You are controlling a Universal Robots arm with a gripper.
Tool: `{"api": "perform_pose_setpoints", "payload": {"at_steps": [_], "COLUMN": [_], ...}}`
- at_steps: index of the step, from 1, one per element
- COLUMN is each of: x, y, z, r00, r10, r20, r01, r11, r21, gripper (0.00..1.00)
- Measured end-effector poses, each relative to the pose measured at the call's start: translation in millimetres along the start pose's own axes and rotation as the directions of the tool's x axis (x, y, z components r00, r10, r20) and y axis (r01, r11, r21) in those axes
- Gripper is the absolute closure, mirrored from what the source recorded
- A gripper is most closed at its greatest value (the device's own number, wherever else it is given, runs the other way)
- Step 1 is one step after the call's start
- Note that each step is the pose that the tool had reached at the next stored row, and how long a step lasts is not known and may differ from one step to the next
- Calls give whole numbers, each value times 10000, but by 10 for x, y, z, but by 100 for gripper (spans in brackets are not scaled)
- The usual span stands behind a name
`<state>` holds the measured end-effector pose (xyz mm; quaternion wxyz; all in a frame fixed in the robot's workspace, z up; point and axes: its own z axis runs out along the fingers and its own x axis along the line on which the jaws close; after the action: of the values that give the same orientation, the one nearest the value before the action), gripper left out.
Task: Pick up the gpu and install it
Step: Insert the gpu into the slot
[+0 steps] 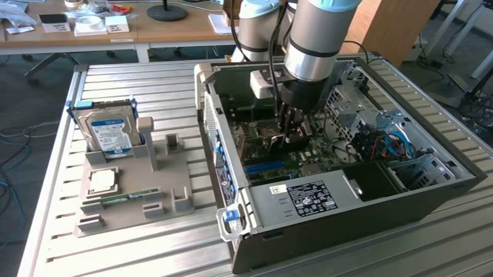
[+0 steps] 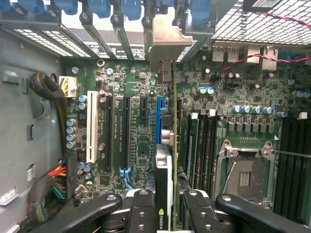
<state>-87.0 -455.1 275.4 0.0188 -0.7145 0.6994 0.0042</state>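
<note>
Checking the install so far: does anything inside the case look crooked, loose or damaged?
Nothing stands out. The tool holds the gpu upright and edge-on, running parallel to the motherboard slots, with no visible tilt or damage.

The exterior camera sits high and well back, looking down at a slant over the slatted table (image 1: 138,86) into the open computer case (image 1: 385,222). My wrist camera looks past my gripper (image 2: 169,213), close and square onto the motherboard (image 2: 138,145). Both views share that board.
</note>
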Motion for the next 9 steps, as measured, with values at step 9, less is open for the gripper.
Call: {"api": "perform_pose_setpoints", "payload": {"at_steps": [9], "x": [1], "y": [4], "z": [21], "r00": [10000], "r10": [1], "r20": [-2], "r01": [-1], "r11": [10000], "r21": [-2], "gripper": [73]}}
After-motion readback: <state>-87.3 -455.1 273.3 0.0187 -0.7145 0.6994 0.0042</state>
